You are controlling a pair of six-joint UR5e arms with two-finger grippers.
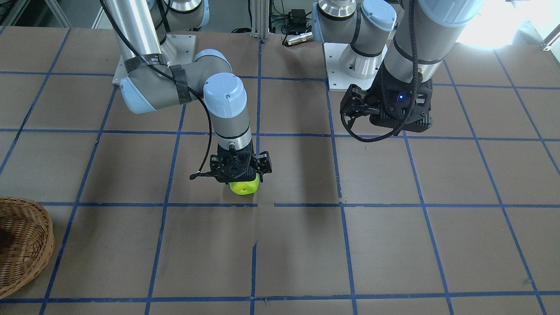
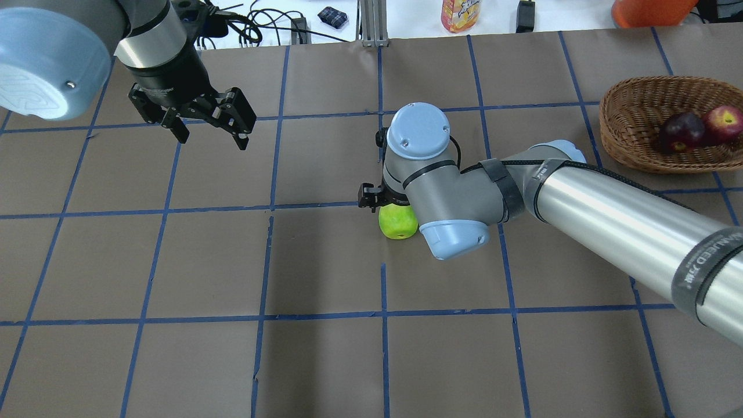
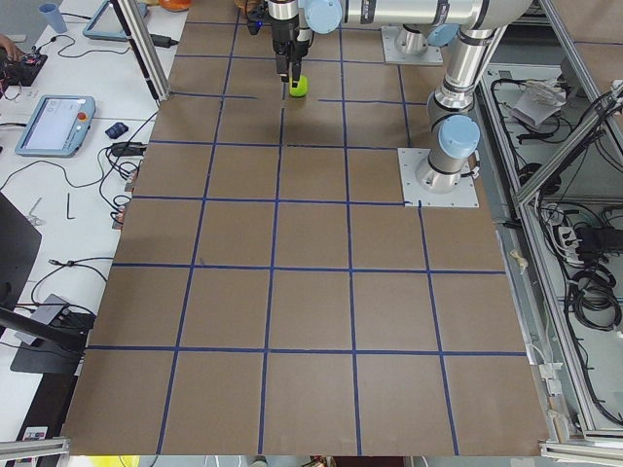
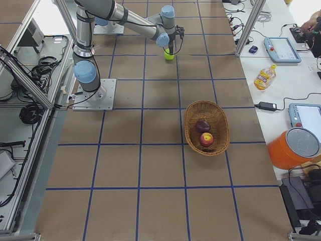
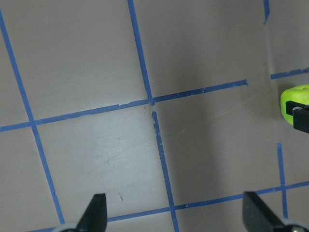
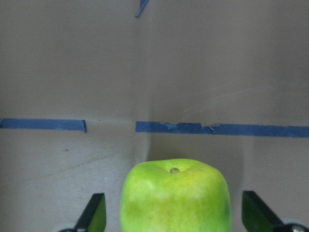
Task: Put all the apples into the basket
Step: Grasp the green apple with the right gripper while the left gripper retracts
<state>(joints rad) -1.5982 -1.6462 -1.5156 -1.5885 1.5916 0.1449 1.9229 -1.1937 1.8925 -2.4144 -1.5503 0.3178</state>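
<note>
The yellow-green apple (image 2: 397, 222) sits on the brown table near the middle. It also shows in the right wrist view (image 6: 175, 198). My right gripper (image 6: 174, 213) is open, lowered over this apple, with one finger (image 6: 96, 212) on each side and a small gap to the skin. My left gripper (image 2: 212, 136) is open and empty, held above the table at the far left. The wicker basket (image 2: 615, 139) stands at the far right and holds the maroon apple (image 2: 682, 130) and the red apple (image 2: 724, 123).
The table is brown paper with a blue tape grid (image 2: 383, 313). A drink bottle (image 2: 458, 14) and an orange object (image 2: 650, 8) sit beyond the table's far edge. My right arm's silver link (image 2: 627, 226) stretches over the table's right side.
</note>
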